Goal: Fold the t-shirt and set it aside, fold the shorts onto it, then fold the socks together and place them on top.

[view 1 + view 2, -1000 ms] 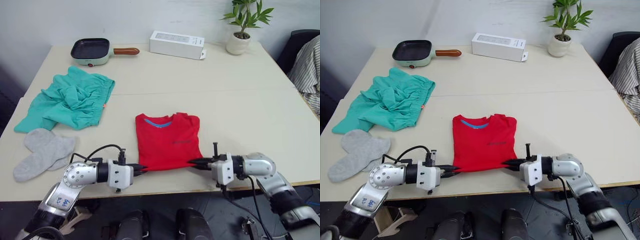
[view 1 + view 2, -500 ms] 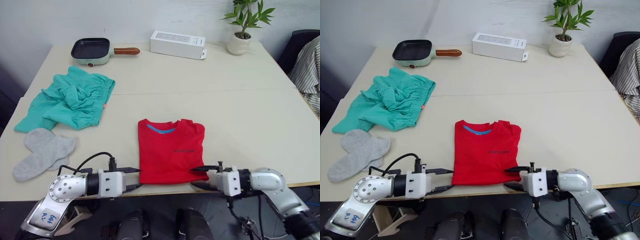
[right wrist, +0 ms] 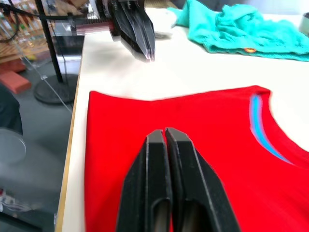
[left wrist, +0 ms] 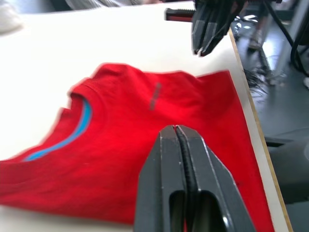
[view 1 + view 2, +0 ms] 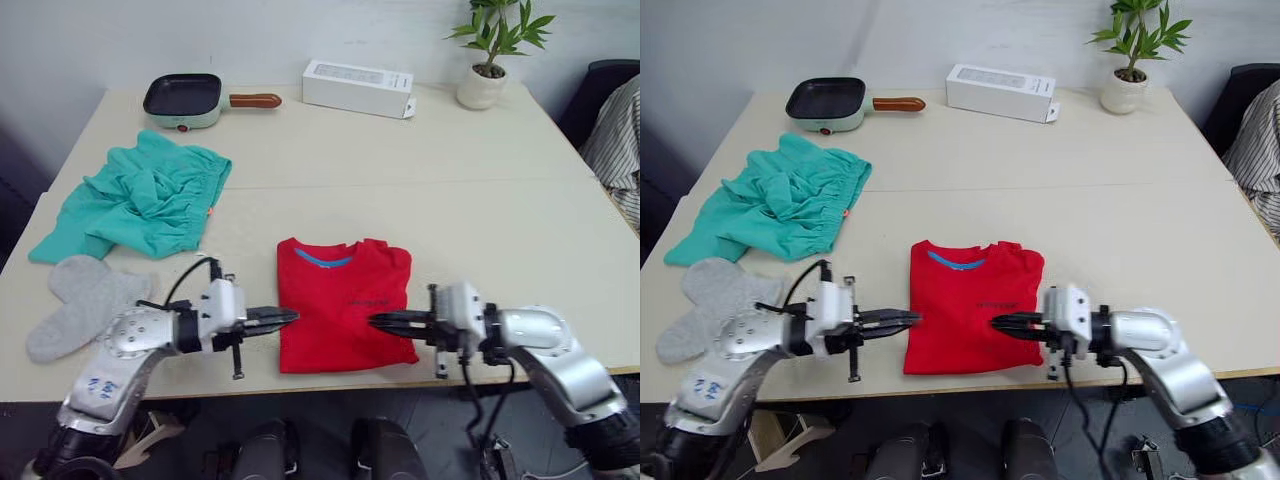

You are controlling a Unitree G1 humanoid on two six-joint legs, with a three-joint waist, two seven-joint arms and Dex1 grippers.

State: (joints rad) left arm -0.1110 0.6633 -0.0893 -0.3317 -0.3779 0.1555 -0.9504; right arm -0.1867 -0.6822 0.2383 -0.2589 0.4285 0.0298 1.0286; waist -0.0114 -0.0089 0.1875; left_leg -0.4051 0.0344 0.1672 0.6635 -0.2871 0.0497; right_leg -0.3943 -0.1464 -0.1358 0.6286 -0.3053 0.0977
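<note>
Left gripper (image 5: 288, 316): its two black fingers were pressed together with nothing between them, the tips at the left edge of the t-shirt, pointing inward across it.
Right gripper (image 5: 378, 321): fingers likewise pressed together and empty, the tips over the right half of the shirt, aimed toward the left gripper.
T-shirt (image 5: 342, 312): bright red, lying flat near the front edge of the table (image 5: 480, 200) as a compact rectangle, collar and blue label toward the far side, sleeves tucked out of sight, lower hem close to the table edge.
Shorts (image 5: 140, 200): teal, rumpled and unfolded, well apart from the shirt on the robot's left, small orange tag at their near right edge.
Socks (image 5: 85, 300): the grey pair lay loose and overlapping near the left front corner, just in front of the shorts and beside the left arm.
Other items: a small pan (image 5: 182, 98), a white box (image 5: 358, 87) and a potted plant (image 5: 490, 50) stood along the far side, away from the work.
Step in hand: judging by the shirt's tidy shape, its folding looked all but done; setting it aside was not yet done.
Next move: it would likely call for opening both grippers, taking the shirt by its edges and shifting it to a free spot without spoiling the fold, then turning to the shorts.
</note>
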